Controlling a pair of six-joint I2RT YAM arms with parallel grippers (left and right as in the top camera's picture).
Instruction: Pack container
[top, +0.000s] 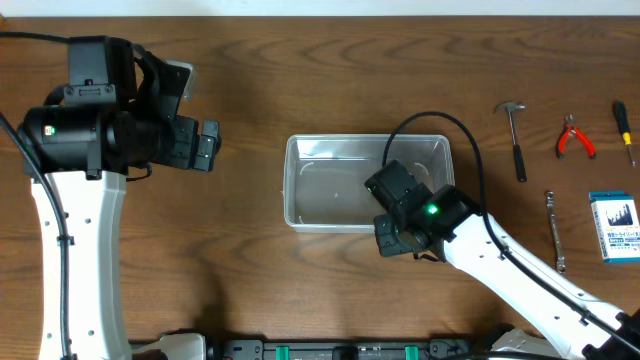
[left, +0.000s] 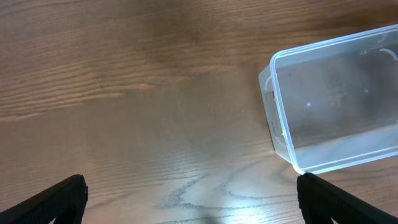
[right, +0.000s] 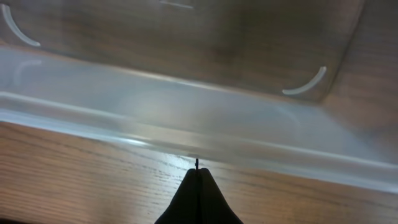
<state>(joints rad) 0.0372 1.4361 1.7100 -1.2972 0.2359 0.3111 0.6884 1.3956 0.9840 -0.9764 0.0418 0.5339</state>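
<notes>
Right gripper (right: 197, 180): I am holding it closed, tips at the container's (top: 293, 190) near rim.
Left gripper (left: 191, 190): I am holding it wide open above the desk (top: 250, 280).
Container: sitting mid-desk, between my arms.

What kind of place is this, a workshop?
Most likely a robot test bench in a lab rather than a workshop. A white left arm and right arm stand at a wooden table, with an empty clear container and hand tools such as a hammer and pliers laid out.
</notes>
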